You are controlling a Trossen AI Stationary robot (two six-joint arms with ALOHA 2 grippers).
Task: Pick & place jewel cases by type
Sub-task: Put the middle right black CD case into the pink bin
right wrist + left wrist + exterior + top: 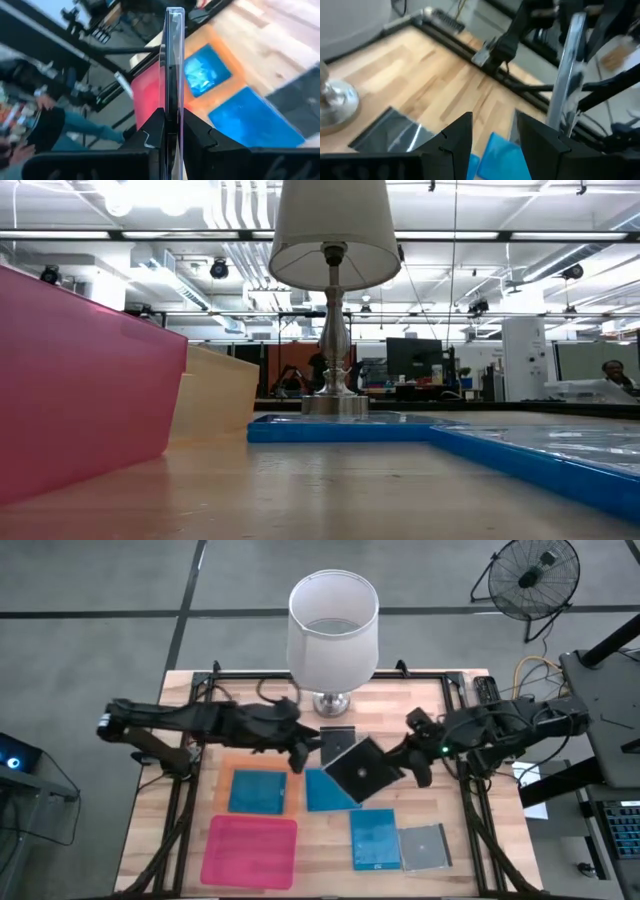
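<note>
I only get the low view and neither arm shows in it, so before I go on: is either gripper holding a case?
Observer: Yes. The right gripper is shut on the edge of a dark case, held up over the middle of the table.
Operator: And the left one?
Observer: The left gripper is open and empty, near the lamp base.
Operator: Is anything on the pink sheet?
Observer: No case lies on the pink sheet. One blue case lies on the orange sheet.
</note>
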